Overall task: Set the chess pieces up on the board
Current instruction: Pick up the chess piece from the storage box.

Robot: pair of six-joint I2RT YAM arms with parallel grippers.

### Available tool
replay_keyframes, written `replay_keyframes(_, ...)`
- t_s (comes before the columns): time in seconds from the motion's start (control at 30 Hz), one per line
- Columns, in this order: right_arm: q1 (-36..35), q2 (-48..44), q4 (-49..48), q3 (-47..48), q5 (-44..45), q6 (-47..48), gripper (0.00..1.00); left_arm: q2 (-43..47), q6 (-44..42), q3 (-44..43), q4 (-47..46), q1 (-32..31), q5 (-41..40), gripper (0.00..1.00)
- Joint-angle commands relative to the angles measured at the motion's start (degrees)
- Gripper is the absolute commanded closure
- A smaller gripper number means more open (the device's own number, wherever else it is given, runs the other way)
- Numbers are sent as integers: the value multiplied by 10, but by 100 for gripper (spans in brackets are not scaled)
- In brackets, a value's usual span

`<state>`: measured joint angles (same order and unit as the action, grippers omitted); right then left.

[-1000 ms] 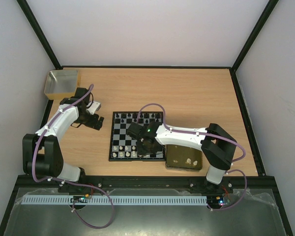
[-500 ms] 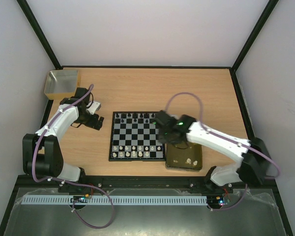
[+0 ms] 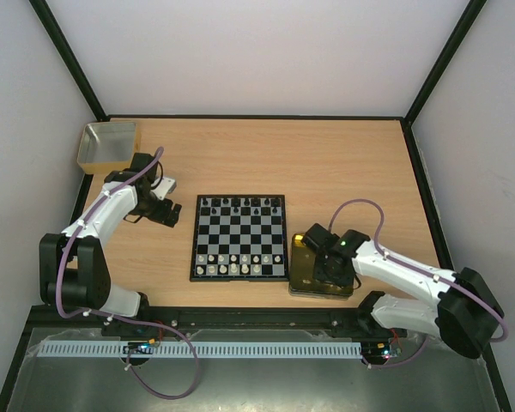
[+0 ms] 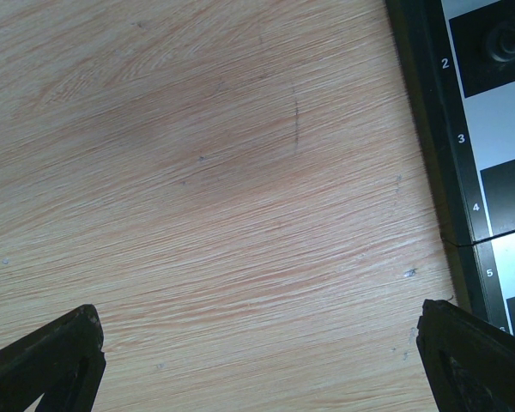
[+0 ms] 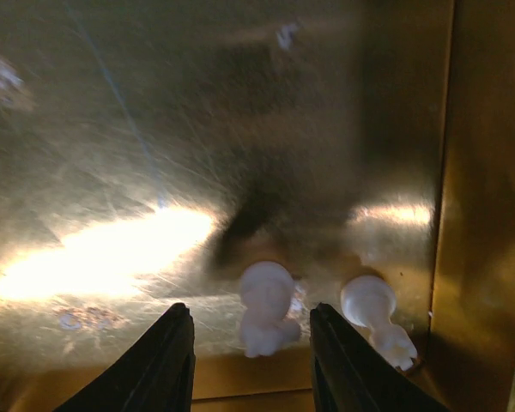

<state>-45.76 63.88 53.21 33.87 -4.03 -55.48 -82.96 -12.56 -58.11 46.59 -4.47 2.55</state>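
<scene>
The board [image 3: 239,234] lies mid-table with a row of black chess pieces [image 3: 240,204] on its far edge and white chess pieces [image 3: 239,263] in its two near rows. My right gripper [image 3: 330,273] hangs low inside the gold tray [image 3: 299,280]. In the right wrist view this gripper [image 5: 251,316] is open, and a white piece [image 5: 266,302] lies on the tray floor between its fingers, touching neither. A second white piece [image 5: 374,312] lies just right of it. My left gripper [image 4: 256,319] stands wide open over bare wood, left of the board's edge [image 4: 498,146].
A yellowish square box [image 3: 109,144] stands at the far left corner behind the left arm. The tray wall [image 5: 485,215] rises close on the right of the right fingers. A black piece [image 4: 504,41] stands on the board near the left gripper.
The right arm swung from over the board's near rows to the right and down into the gold tray, its jaws widening a little. The left arm stayed still.
</scene>
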Motion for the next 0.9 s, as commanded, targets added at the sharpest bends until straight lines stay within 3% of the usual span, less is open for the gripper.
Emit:
replay_keyframes(0.0,1,-30,-6,-26,-11,-32,64,-1,5,0,6,0,-1,1)
replay_keyframes(0.53,2,-28,-14,-34,-12,-32,66,-4,6,0,6,0,-3,1)
replay_keyframes(0.63,2,-25,-15,-33,-12,-31,70,-4,6,0,6,0,-3,1)
replay_keyframes(0.87,2,-22,-13,-30,-12,-30,88,-3,5,0,6,0,-2,1)
